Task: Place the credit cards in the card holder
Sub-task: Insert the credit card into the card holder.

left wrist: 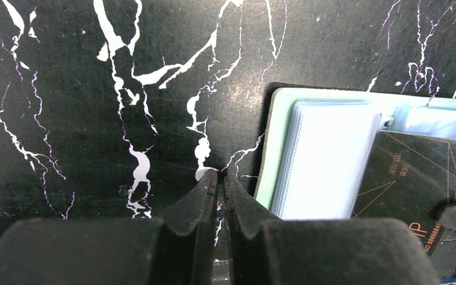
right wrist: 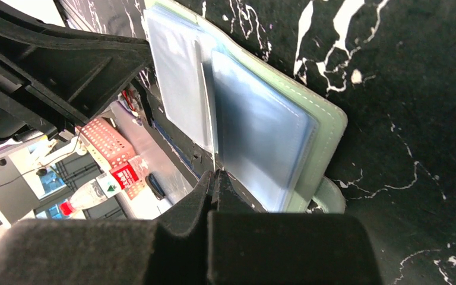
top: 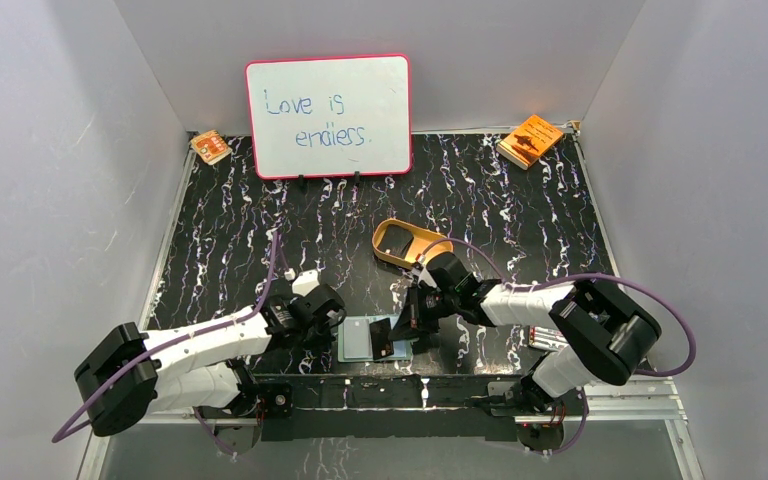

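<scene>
Cards: one dark card (left wrist: pixel 412 178) lies slantwise over the right leaf of the holder (left wrist: pixel 323 160), and more dark card shows in the orange tray. The holder is spread open, pale pockets up, at bottom centre of the overhead view, close to the near edge of the table (top: pixel 520 230). The right gripper (right wrist: pixel 214 177) is clamped on the card's corner, I'd judge to steer its edge under a pocket lip; whether it has gone in I cannot tell. The left gripper (left wrist: pixel 220 177) sits at the holder's left rim, jaws a bare slit apart with nothing between them, probably to pin that leaf flat. Room is tight: both arms crowd the holder, the table edge lies just below, and the tray (top: pixel 379 243) sits just above the right gripper. Bare table opens toward the upper left.
</scene>
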